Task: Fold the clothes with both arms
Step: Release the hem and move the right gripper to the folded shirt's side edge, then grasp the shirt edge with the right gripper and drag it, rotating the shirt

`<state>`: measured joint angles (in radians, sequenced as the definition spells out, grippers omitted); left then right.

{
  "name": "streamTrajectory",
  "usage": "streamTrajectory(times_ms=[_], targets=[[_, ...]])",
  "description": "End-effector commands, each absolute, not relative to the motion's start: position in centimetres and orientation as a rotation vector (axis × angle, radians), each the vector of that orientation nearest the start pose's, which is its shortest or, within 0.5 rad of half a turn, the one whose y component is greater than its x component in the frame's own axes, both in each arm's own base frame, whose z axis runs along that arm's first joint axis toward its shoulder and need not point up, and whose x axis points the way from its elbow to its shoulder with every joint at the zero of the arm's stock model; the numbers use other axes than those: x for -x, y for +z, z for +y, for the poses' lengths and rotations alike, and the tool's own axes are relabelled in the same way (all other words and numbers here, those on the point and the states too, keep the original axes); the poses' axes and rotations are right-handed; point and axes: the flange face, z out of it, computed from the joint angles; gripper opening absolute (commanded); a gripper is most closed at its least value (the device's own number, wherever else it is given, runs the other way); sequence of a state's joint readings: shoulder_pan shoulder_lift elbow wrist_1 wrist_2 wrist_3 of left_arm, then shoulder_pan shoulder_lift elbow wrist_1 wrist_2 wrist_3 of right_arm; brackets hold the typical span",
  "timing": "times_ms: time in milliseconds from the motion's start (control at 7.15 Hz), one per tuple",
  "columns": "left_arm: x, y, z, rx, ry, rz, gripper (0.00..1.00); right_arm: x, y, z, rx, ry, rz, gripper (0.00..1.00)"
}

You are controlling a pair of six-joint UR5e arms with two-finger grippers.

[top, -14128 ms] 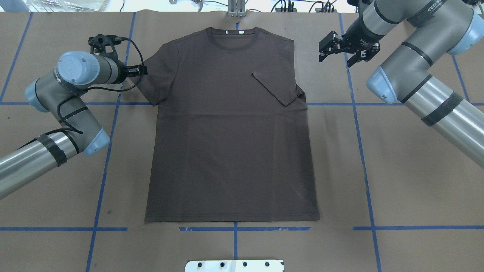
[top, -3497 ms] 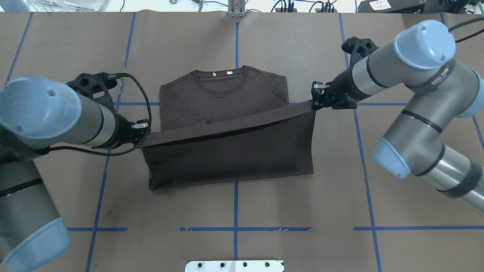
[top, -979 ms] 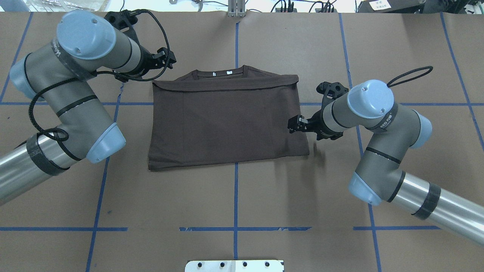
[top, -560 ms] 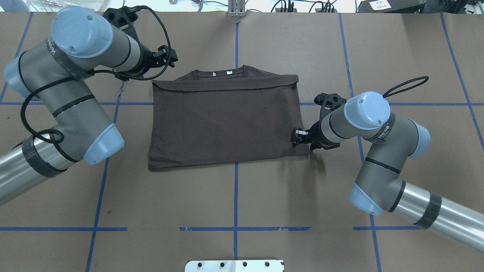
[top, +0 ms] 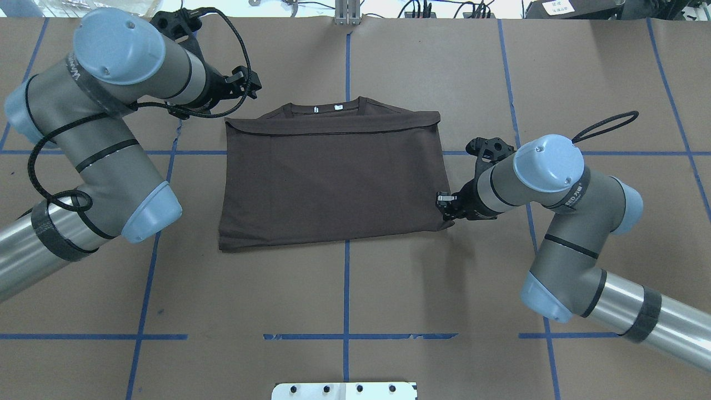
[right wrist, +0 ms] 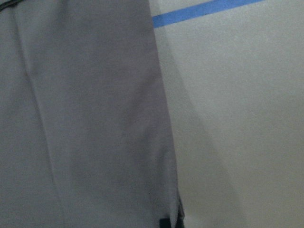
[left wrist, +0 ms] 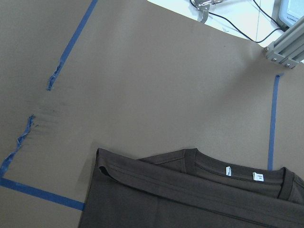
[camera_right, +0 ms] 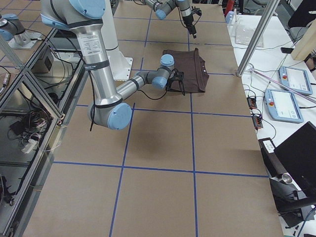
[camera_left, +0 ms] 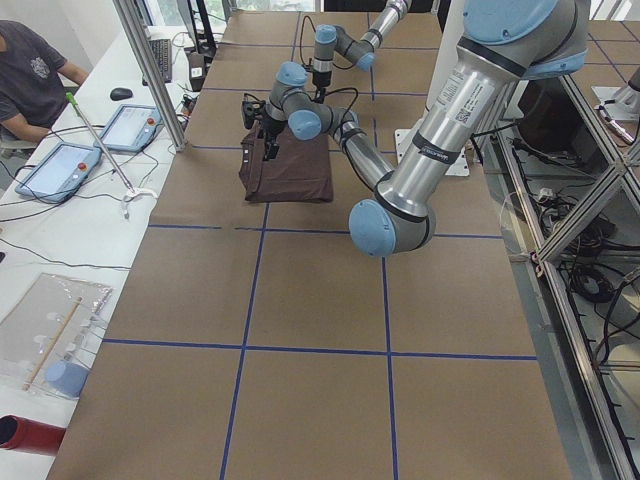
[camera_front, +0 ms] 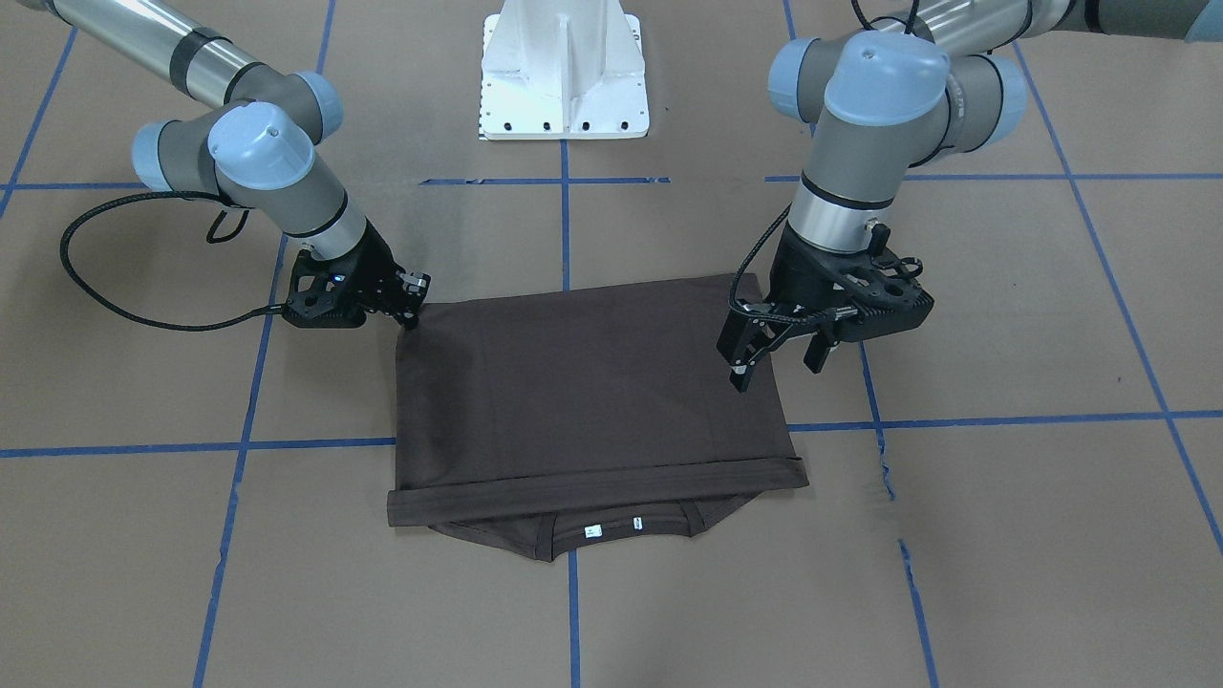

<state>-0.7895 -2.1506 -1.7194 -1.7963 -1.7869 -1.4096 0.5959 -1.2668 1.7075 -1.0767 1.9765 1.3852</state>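
The dark brown T-shirt (top: 333,178) lies folded in half on the brown table, its hem laid up over the chest just short of the collar (top: 325,108). My left gripper (camera_front: 776,368) hangs open above the table off the shirt's collar-side left corner (top: 250,89), holding nothing. The left wrist view looks down on the collar and folded hem (left wrist: 190,199). My right gripper (top: 444,210) is low at the shirt's near right corner (camera_front: 413,304), its fingers closed on the fabric edge. The right wrist view is filled by that shirt edge (right wrist: 80,118).
The white pedestal base (camera_front: 564,67) stands at the robot's side of the table. Blue tape lines (top: 345,289) grid the brown surface. In the exterior left view a person (camera_left: 30,70) sits at a side desk with tablets, behind a metal post (camera_left: 150,70).
Over the earlier frames the flat shirt was folded hem-to-collar and let go. In the last second my right gripper closed on the right edge at the near corner; the left arm barely moved.
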Motion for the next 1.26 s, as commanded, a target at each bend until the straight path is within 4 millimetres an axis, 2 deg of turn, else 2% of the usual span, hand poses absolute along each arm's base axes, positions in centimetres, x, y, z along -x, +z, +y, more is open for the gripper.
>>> streamTrajectory(times_ms=[0,140,280,420,560,699,839,979,1119], targets=[[-38.6,22.6,-54.6,-0.255,-0.472,0.961,1.00,40.8,39.3,-32.9,0.049,0.096,-0.995,0.00],[-38.3,21.9,-54.1,-0.260,-0.467,0.978,1.00,38.5,39.7,-27.1,0.096,0.025,-0.983,0.00],[-38.5,21.6,-53.7,-0.261,-0.461,0.984,1.00,37.5,39.3,-21.8,0.169,-0.033,-0.975,0.00],[-39.2,22.3,-53.2,-0.249,-0.450,0.976,1.00,38.6,38.3,-16.3,0.283,-0.054,-0.962,0.00],[-39.4,22.4,-52.9,-0.246,-0.445,0.976,1.00,39.6,37.1,-12.1,0.359,-0.085,-0.958,0.31],[-39.7,22.5,-52.6,-0.241,-0.438,0.976,1.00,39.1,35.5,-11.3,0.373,-0.091,-0.985,0.99],[-40.6,22.2,-51.4,-0.210,-0.407,0.994,1.00,38.1,34.5,-13.4,0.348,-0.049,-1.015,1.00],[-41.7,22.2,-47.6,-0.144,-0.415,1.027,1.00,36.5,33.7,-17.5,0.296,0.035,-1.059,1.00],[-44.8,22.2,-42.8,-0.034,-0.449,1.052,1.00,35.9,30.6,-21.5,0.225,0.102,-1.148,1.00]])
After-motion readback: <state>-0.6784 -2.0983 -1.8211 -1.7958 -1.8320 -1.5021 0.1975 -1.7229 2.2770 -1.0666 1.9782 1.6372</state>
